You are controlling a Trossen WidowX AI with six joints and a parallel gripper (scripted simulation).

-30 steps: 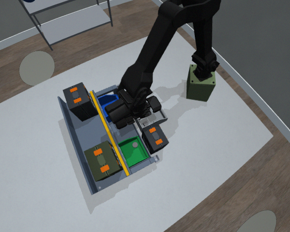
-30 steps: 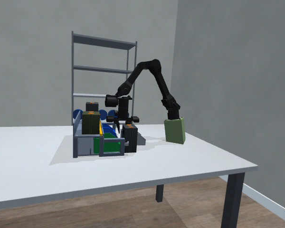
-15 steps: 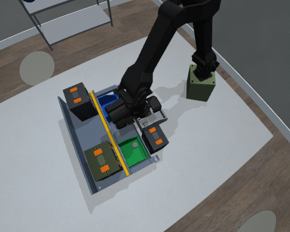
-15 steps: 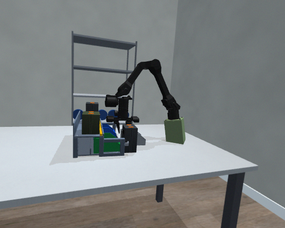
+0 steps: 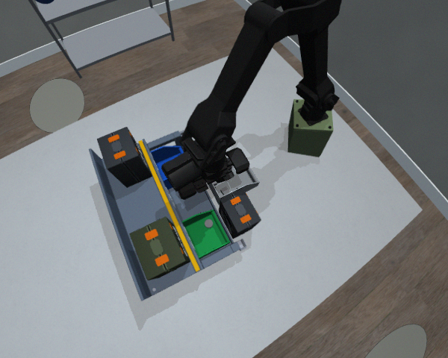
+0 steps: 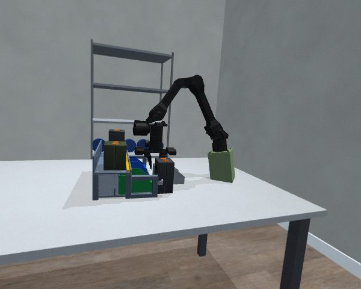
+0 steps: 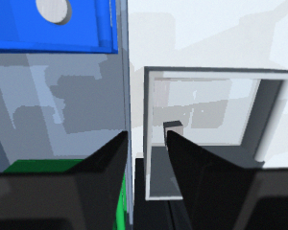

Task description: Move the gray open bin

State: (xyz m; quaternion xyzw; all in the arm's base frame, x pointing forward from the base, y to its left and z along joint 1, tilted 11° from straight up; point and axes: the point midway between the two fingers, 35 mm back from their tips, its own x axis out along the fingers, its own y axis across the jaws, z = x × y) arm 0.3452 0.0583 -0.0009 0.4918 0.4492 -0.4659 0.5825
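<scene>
The gray open bin (image 5: pixel 247 188) (image 6: pixel 179 178) (image 7: pixel 221 72) stands upright on the table (image 5: pixel 313 231) (image 6: pixel 205 201), just outside the open side of the shelf (image 5: pixel 139 202) (image 6: pixel 106 183) (image 7: pixel 86 101). A small gray part lies inside it; other parts cannot be made out clearly. My gripper (image 7: pixel 147 135) (image 6: pixel 153 166) points down and is partly open. In the wrist view its fingertips stand on either side of the bin's shelf-side wall, with a gap on both sides. The right finger is hidden behind a black case in the exterior view.
The black case (image 5: pixel 237 215) (image 6: pixel 164 179) stands right beside the bin. A green bin (image 5: pixel 207 239) (image 6: pixel 141 185) and a blue bin (image 5: pixel 162 154) (image 7: pixel 19 29) are in the shelf. An olive case (image 5: pixel 151 252) and another black case (image 5: pixel 124 154) stand on its top. A green block (image 5: pixel 309 140) (image 6: pixel 221 164) bears the arm.
</scene>
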